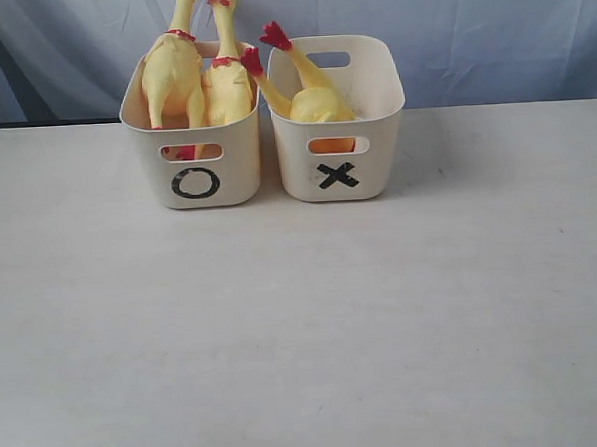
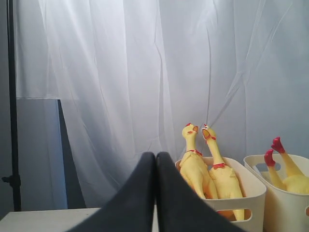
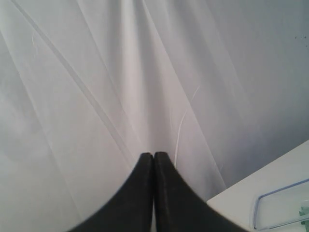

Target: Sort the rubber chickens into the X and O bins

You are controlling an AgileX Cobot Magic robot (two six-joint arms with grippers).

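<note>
Chickens (image 1: 176, 80) stand on end in bins (image 1: 238, 177), ahead of left claw (image 2: 155, 158), seemingly nearer; it and right claw (image 3: 153, 157) pinched together, empty.

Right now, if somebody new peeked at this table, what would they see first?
Two long yellow rubber chickens stand heads-up, side by side, in the cream-white plastic tub marked with a black O, on the left of the exterior view. Right beside it, a third yellow rubber chicken is tipped head-down in the matching tub marked X, with its red feet sticking up.
</note>
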